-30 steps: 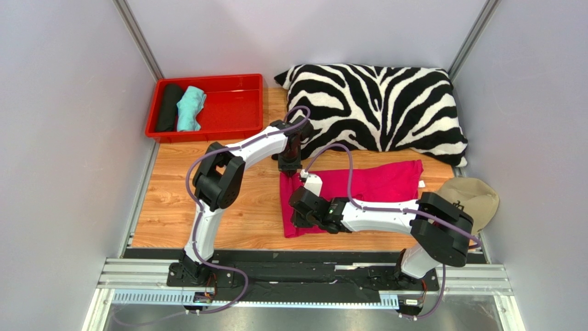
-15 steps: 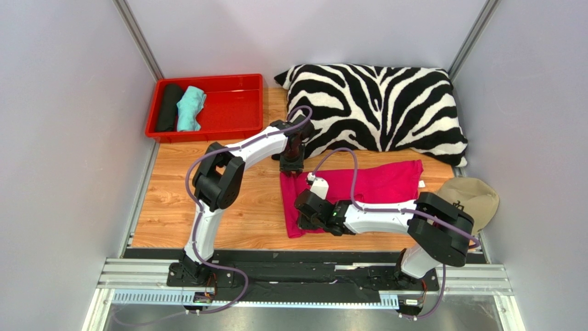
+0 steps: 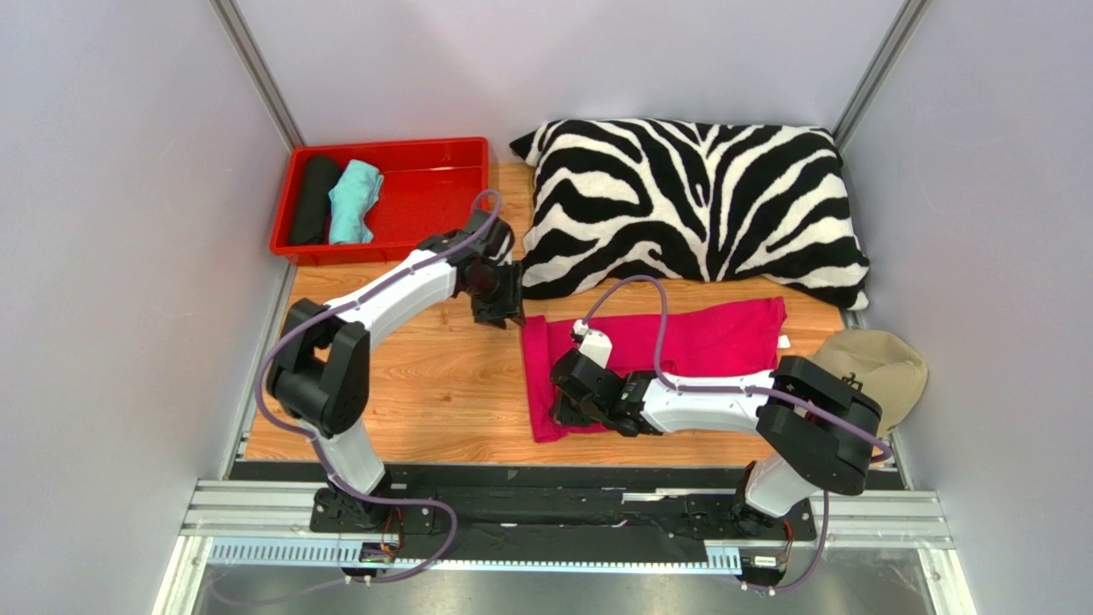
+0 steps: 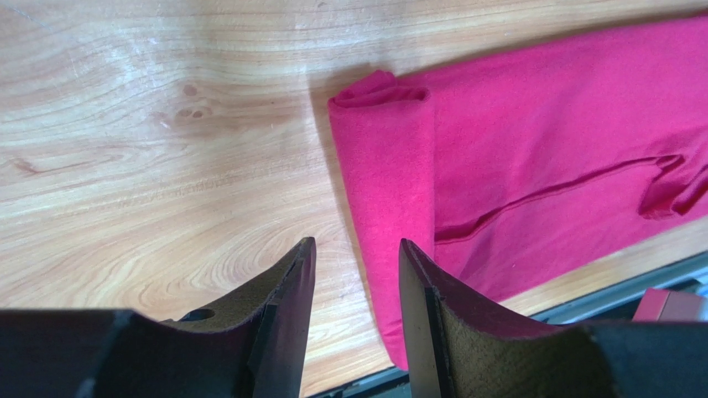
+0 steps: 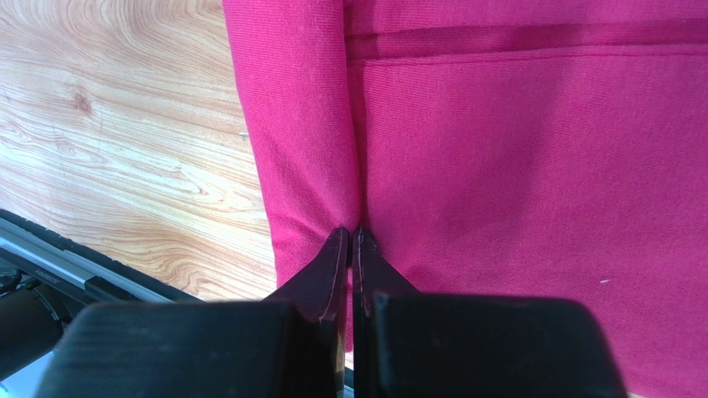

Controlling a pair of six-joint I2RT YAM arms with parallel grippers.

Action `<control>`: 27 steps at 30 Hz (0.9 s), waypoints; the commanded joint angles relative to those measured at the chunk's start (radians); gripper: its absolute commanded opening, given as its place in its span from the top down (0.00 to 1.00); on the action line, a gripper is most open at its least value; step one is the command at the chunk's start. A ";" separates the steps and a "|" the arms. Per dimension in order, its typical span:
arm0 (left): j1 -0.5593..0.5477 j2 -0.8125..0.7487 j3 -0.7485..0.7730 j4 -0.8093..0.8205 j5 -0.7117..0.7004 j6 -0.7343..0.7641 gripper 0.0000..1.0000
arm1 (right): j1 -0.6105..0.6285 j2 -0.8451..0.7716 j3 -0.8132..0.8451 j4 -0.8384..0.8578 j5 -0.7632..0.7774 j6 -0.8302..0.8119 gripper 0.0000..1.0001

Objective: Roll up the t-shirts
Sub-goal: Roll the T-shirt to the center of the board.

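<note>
The pink t-shirt [image 3: 693, 346] lies as a long flat strip on the wooden surface [image 3: 385, 385], a little toward 3 o'clock from the middle. Its 9 o'clock end is turned over into a narrow band [image 4: 382, 166], which I judge to be the first turn of the roll, so the rolling of this shirt is only at its start. A black roll [image 3: 312, 199] and a teal roll [image 3: 353, 201] lie ready in the red tray [image 3: 443, 231] at 11 o'clock. The right gripper [image 5: 349, 240] rests on the near part of the band with its jaws closed tip to tip just at the crease; whether a thin bit of cloth is nipped between them I cannot tell. The left gripper [image 4: 353, 253] hovers over bare wood just beside the far corner of the band, its jaws partly apart and holding nothing. The next move, I think, calls for the left jaws to take that far corner, so that both ends turn toward 3 o'clock evenly; otherwise the roll may go crooked. In the top view the right arm covers the near edge of the shirt. I cannot tell whether its 12 o'clock edge touches the zebra pillow [image 3: 699, 192]. The beige cap [image 3: 885, 365] is partly hidden behind the arm.
</note>
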 commanded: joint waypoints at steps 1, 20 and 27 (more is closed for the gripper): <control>0.023 -0.063 -0.122 0.139 0.143 -0.024 0.50 | -0.006 0.005 -0.008 0.026 -0.011 0.012 1.00; 0.023 0.026 -0.345 0.463 0.264 -0.228 0.64 | -0.018 -0.033 -0.031 0.037 -0.022 0.011 1.00; -0.018 0.008 -0.262 0.246 0.123 -0.201 0.90 | -0.006 -0.060 -0.002 -0.004 0.031 -0.012 0.82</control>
